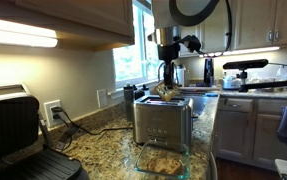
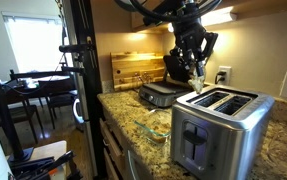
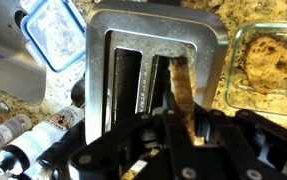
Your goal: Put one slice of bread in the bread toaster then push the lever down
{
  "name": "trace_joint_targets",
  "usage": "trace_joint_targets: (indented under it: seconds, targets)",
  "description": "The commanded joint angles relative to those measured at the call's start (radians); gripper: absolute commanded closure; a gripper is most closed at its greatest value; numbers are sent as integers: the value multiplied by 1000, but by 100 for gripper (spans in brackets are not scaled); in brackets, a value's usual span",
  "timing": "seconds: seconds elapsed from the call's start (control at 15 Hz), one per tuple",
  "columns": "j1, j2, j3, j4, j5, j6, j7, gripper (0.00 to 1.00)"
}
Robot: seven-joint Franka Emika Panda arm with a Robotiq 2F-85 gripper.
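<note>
Wrist view is showing your gripper (image 3: 181,118) clamping the slice of bread (image 3: 181,88) on edge, hanging it at the mouth of the bread toaster (image 3: 158,22) slot nearer the glass dish (image 3: 233,55). The slice is looking slightly tilted, so while you are lowering it a corner could catch the slot lip and crumble. Letting go early risks it tipping onto the toaster top.

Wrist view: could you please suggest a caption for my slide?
The gripper, shut on a slice of bread, holds it edge-down over a toaster slot beside a glass dish.
</note>
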Motion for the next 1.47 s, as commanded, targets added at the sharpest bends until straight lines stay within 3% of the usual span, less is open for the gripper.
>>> trace_joint_targets:
  seconds: [0.0,1.4]
  targets:
    - [-9,27,-6,27,-23,10,26,94]
    - [-14,142,-33,119,-25,1,30,94]
